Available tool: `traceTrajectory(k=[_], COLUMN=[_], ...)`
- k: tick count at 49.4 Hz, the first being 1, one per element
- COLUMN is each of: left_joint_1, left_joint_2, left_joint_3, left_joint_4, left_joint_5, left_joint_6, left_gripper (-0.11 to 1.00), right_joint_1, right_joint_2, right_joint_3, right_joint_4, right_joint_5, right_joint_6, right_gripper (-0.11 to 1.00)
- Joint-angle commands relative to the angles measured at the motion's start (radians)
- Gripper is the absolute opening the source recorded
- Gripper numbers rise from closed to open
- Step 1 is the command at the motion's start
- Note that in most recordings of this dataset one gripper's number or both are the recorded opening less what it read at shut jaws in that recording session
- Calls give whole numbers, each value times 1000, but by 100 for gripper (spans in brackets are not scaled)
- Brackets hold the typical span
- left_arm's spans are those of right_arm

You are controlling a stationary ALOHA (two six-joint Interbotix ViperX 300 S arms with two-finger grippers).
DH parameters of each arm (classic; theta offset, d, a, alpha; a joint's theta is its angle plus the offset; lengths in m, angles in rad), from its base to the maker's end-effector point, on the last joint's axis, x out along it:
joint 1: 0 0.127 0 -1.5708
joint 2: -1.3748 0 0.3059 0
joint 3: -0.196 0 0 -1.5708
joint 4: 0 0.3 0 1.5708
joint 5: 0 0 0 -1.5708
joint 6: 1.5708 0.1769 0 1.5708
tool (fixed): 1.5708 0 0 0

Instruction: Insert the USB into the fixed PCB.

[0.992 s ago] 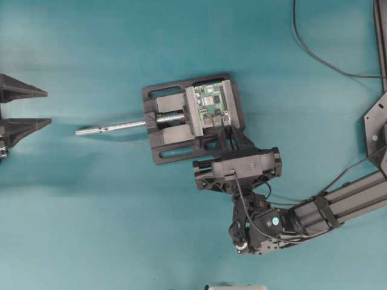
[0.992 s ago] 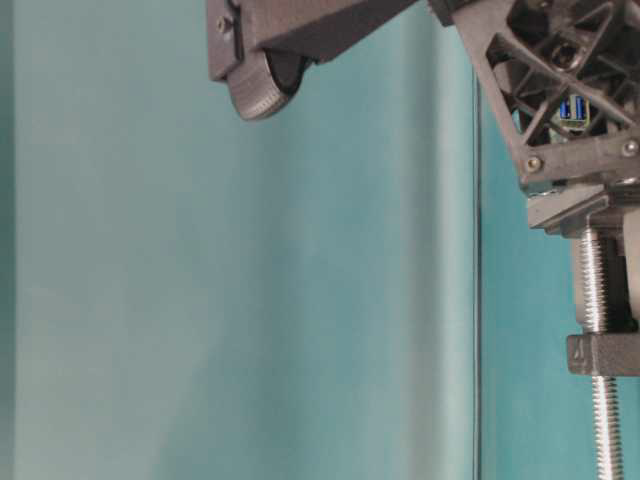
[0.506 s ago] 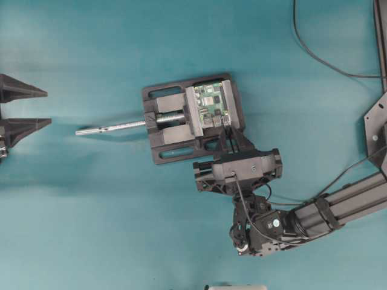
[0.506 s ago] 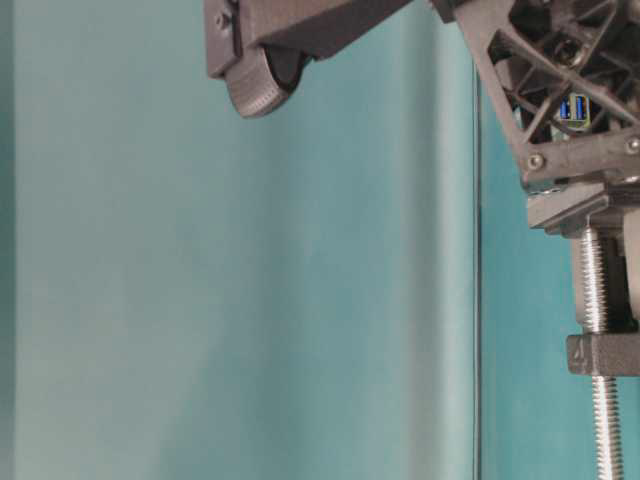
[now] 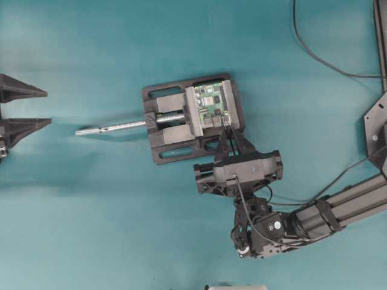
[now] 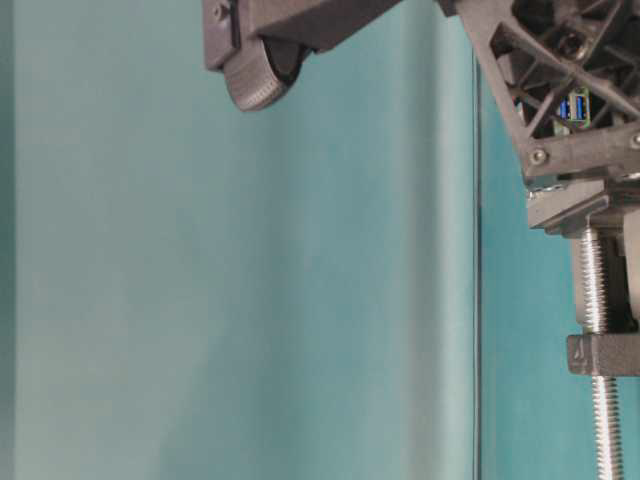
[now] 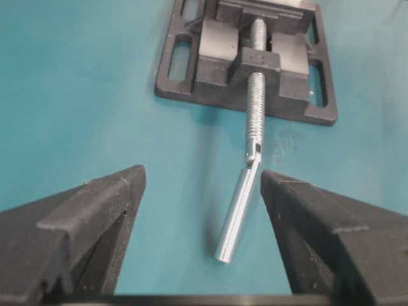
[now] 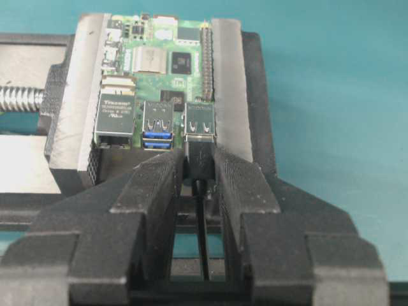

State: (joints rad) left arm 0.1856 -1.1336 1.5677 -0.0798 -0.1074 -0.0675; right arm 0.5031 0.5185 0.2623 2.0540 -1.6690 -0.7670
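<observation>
The fixed PCB (image 5: pixel 211 103) is a green board clamped in a black vise (image 5: pixel 163 130). It also shows in the right wrist view (image 8: pixel 159 64). The USB (image 8: pixel 201 153) is a dark plug whose front butts against the right-hand silver port (image 8: pixel 199 124). Its metal tip is hidden and its thin black cable (image 8: pixel 203 223) runs back between the fingers. My right gripper (image 8: pixel 199 159) (image 5: pixel 228 132) flanks the plug with only its fingertips, slightly open, with a thin gap on the left side. My left gripper (image 5: pixel 48 107) (image 7: pixel 203 175) is wide open and empty at the far left.
The vise's silver screw rod (image 5: pixel 109 127) points left towards the left gripper, and its handle end (image 7: pixel 239 217) stops just short of the left fingers. It also shows in the table-level view (image 6: pixel 598 290). A thicker black cable (image 5: pixel 314 54) lies at the back right.
My right gripper has drawn back a little from the vise, while the plug stays against the port. The left arm has not moved.
</observation>
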Motion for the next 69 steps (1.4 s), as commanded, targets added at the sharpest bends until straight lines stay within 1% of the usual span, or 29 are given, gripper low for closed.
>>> traceTrajectory(k=[1,8,11,17,20,38,45,56,62,66,69], left_joint_1=[0,0,0,0,0,0,0,2,0,0,0], left_joint_2=[9,8,8,8,9,9,9,8,8,9,8], left_joint_3=[-9,-11,-9,-11,-11,-11,-11,-11,-11,-11,-11], left_joint_4=[3,3,3,2,3,3,3,2,3,3,3], left_joint_5=[-8,-9,-9,-9,-8,-8,-8,-9,-9,-8,-8], left_joint_6=[-9,-9,-9,-9,-9,-9,-9,-9,-9,-9,-9], left_gripper=[89,89,89,89,89,89,89,89,89,89,89], right_joint_1=[35,35,35,35,34,40,40,63,78,89,91], right_joint_2=[-38,-38,-38,-38,-38,-46,-77,-186,-255,-305,-345], right_joint_3=[-23,-20,-18,-18,-15,-15,11,118,195,258,307], right_joint_4=[0,0,2,2,0,0,0,-26,-44,-84,-132], right_joint_5=[-6,-6,-6,-6,-6,-8,14,40,110,186,258], right_joint_6=[2,2,2,2,2,-11,-32,-94,-117,-115,-106], right_gripper=[21,21,24,35,38,38,39,39,39,39,40])
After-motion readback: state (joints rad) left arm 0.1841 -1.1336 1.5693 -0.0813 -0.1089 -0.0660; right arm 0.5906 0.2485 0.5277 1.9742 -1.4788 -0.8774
